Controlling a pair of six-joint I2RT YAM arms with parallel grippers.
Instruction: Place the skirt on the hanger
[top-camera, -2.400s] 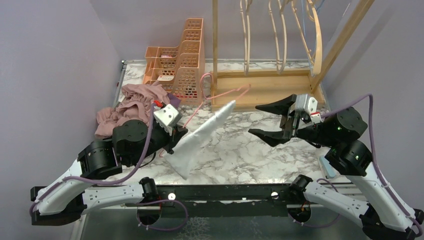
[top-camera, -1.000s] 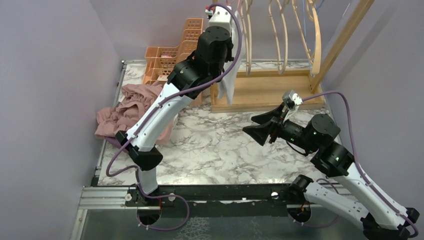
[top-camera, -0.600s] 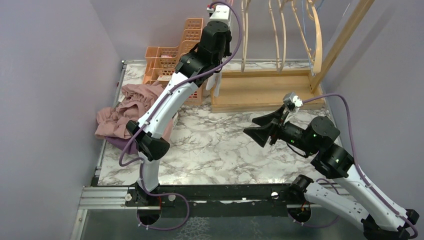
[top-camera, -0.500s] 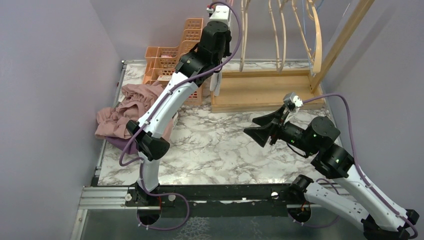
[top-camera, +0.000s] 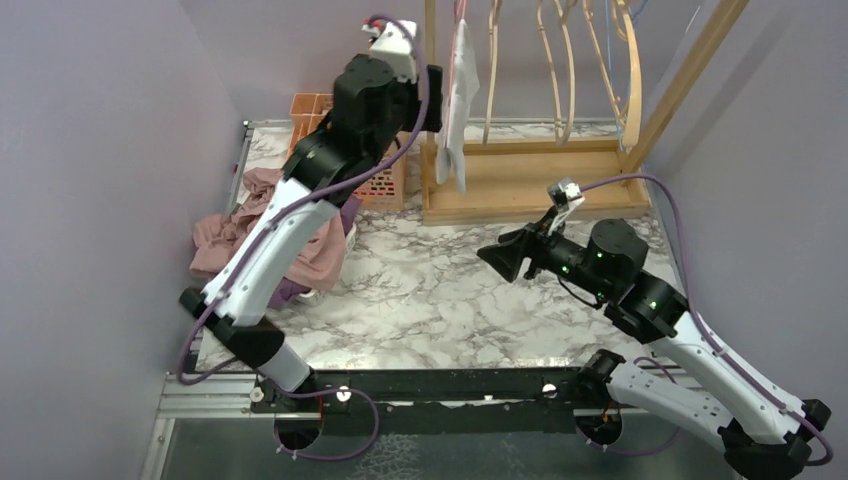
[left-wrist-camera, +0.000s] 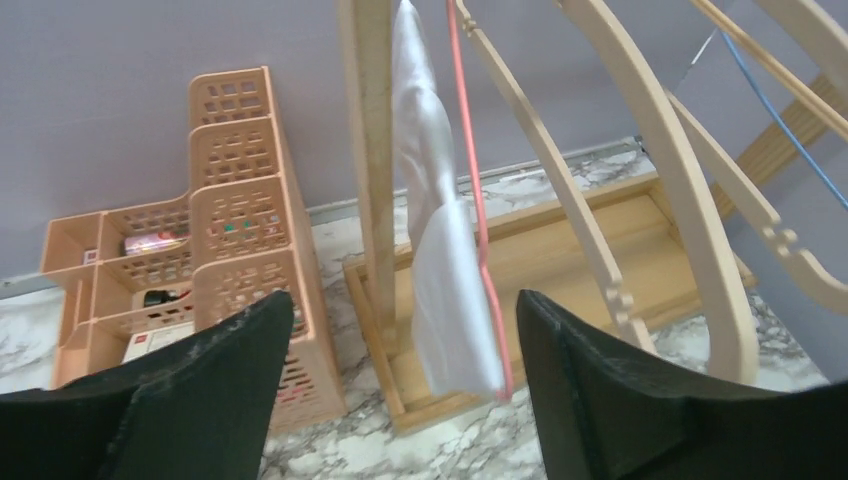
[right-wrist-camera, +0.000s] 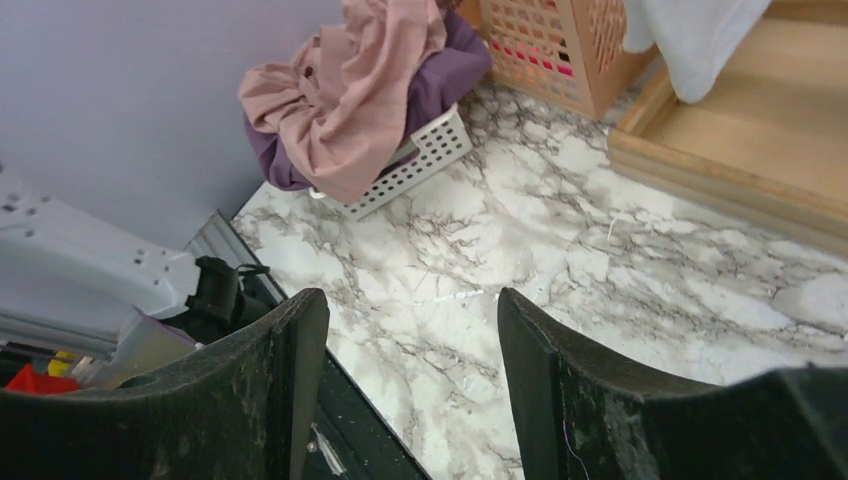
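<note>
The white skirt (top-camera: 458, 100) hangs folded over a pink hanger (left-wrist-camera: 475, 200) on the wooden rack (top-camera: 520, 170), just right of its left post. In the left wrist view the skirt (left-wrist-camera: 440, 250) dangles ahead of my left gripper (left-wrist-camera: 402, 300), which is open with nothing between its fingers and apart from the cloth. From above, the left gripper (top-camera: 428, 98) is raised just left of the skirt. My right gripper (top-camera: 500, 255) hovers open and empty over the marble table; its wrist view shows the skirt's lower end (right-wrist-camera: 700, 30) at the top right.
A peach plastic organiser (left-wrist-camera: 240, 200) stands left of the rack's post. A white basket (right-wrist-camera: 430, 150) heaped with pink and purple clothes (top-camera: 250, 225) sits at the table's left. Curved wooden hangers hang on the right.
My left gripper has opened and drawn back to the left, leaving the hanger with the skirt hanging on the rack. The right gripper has shifted slightly left.
</note>
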